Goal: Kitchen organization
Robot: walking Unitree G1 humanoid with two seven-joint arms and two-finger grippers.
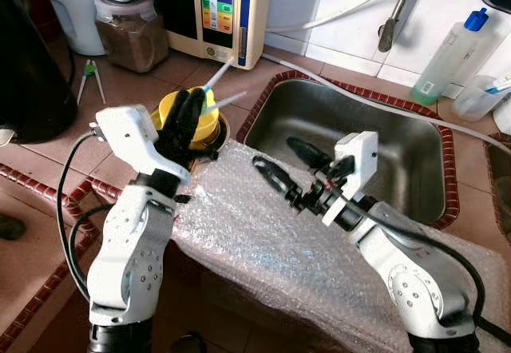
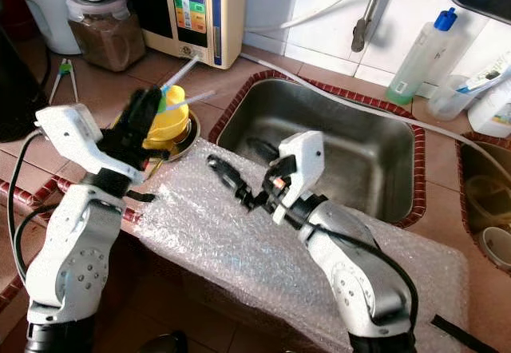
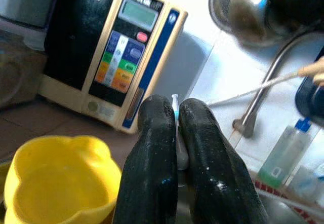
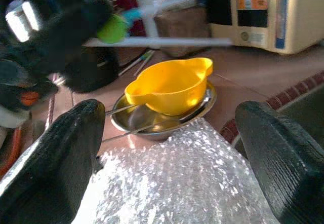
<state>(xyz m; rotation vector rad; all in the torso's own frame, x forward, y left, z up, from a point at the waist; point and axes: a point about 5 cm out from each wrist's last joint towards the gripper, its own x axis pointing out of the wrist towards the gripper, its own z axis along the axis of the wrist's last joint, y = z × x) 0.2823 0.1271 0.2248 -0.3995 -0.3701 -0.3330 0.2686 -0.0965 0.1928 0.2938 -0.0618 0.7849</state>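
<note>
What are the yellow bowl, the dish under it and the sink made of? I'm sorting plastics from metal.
Yellow bowl: looks like glossy moulded plastic, opaque with soft highlights. Dish beneath it: probably stainless steel, with a thin, mirror-bright rim. Sink: brushed stainless steel by its dull grey sheen.

Two silver arms with round screws in their casings. White wrist housings carry long black fingers (image 1: 185, 121). Black cables loop alongside each arm.
</note>
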